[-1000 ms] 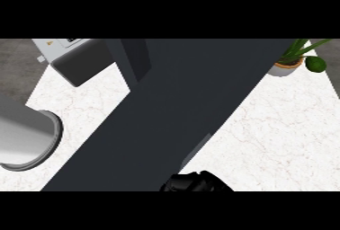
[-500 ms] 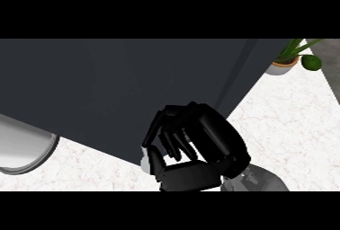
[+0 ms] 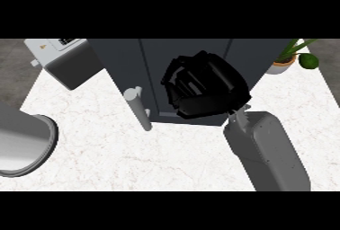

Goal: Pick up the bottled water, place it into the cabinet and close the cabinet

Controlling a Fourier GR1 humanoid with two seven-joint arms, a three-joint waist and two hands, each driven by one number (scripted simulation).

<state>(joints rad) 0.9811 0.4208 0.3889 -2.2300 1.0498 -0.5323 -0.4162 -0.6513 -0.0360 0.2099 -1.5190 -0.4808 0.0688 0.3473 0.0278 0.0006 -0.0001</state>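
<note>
Just one hand (image 3: 203,85) shows, the right, fingers curled, in front of one cabinet (image 3: 123,60).

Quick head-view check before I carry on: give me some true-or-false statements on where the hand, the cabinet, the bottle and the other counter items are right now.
1. The right hand lies over the front of the dark grey cabinet. True.
2. The bottled water stands on the white marble counter. False: no bottle shows anywhere in this view.
3. The potted green plant sits at the counter's far right. True.
4. The left hand rests beside the round grey metal vessel. False: the left hand is not in view; the vessel sits alone at the left edge.
5. The cabinet's pale grey bar handle shows to the left of the right hand. True.
</note>
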